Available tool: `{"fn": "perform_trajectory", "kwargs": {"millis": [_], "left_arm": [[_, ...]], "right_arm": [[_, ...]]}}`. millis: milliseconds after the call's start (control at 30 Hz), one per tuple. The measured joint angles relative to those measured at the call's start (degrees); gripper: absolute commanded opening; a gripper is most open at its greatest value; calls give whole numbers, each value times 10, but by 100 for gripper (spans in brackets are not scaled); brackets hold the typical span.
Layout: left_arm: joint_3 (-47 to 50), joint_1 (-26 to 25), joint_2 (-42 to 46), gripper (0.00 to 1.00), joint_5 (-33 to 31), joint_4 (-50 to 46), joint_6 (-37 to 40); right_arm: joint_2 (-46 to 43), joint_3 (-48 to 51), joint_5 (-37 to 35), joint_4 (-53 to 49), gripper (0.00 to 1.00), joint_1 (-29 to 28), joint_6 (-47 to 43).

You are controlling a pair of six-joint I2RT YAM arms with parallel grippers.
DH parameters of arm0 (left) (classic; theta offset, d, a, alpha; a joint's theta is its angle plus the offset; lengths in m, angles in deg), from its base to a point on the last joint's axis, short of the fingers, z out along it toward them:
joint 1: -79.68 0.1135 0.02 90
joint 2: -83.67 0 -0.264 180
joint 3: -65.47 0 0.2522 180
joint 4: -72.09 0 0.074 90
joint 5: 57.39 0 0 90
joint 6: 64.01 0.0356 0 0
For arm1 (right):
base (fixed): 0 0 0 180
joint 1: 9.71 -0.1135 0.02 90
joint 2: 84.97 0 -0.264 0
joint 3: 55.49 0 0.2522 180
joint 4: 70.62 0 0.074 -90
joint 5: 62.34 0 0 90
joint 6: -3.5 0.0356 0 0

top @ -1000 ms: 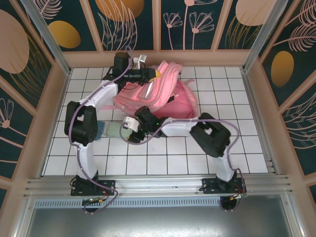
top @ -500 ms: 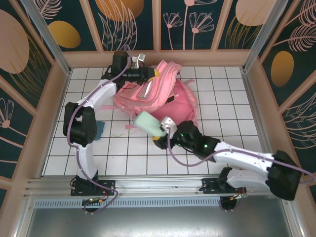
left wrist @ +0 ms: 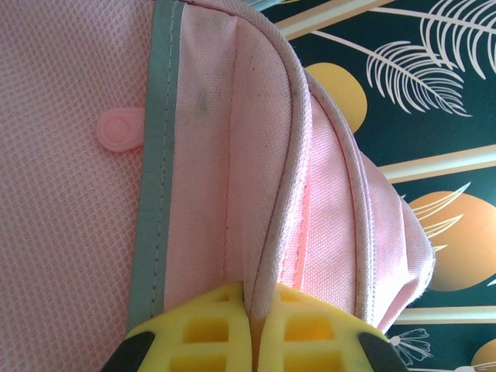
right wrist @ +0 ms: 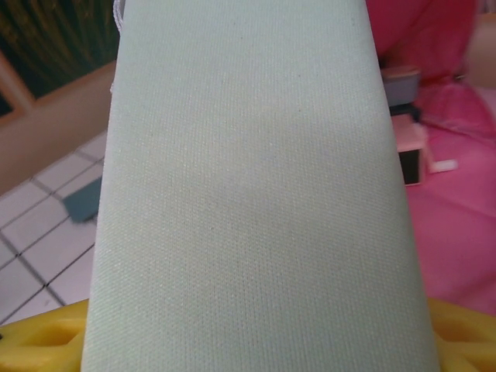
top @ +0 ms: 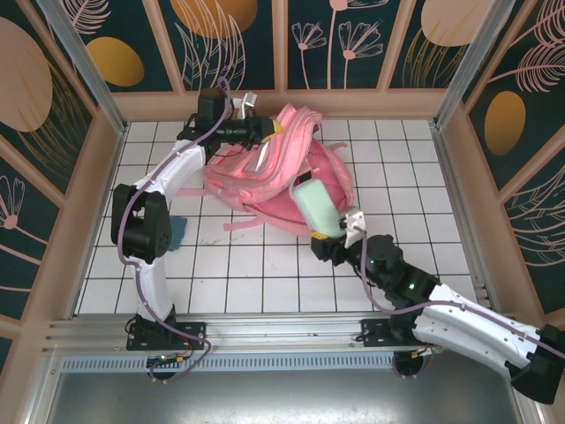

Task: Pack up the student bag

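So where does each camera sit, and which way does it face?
Top external: above and behind, looking down at the table; both arms show.
Left wrist: on the left arm, facing the student bag; left end effector pinches its edge.
Right wrist: on the right arm, facing a green pouch in the right end effector.
All share the bag.

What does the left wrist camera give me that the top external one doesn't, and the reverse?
Left wrist: the left claw shut on a piped seam of the student bag, next to a grey strip and a round pink snap. Top external: the right claw holding a pale green pouch by the bag's near side, and a teal item on the tiles. Shared: the left claw gripping the bag.
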Motion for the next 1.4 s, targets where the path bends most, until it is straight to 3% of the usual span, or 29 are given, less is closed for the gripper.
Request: {"fn": "perform_trajectory", "kwargs": {"millis": [200,433,733,833,1200,1400], "left_arm": [[0,2,0,0,0,0,0],[0,2,2,0,0,0,-2],[5,2,10,0,0,5,-10],[8,2,10,0,0,9,-14],[16,2,12,0,0,24,-27],[27,2,16,0,3,30,-33]], "right_arm": [[33,-8,-25,-26,70,98,33],[215,-98,14,-47,71,182,11],[495,-336,104,-92,72,191,-159],[558,-371,129,-107,74,191,-217],[644,-412,205,-151,77,191,-341],[700,-455,205,-163,89,184,-381]]}}
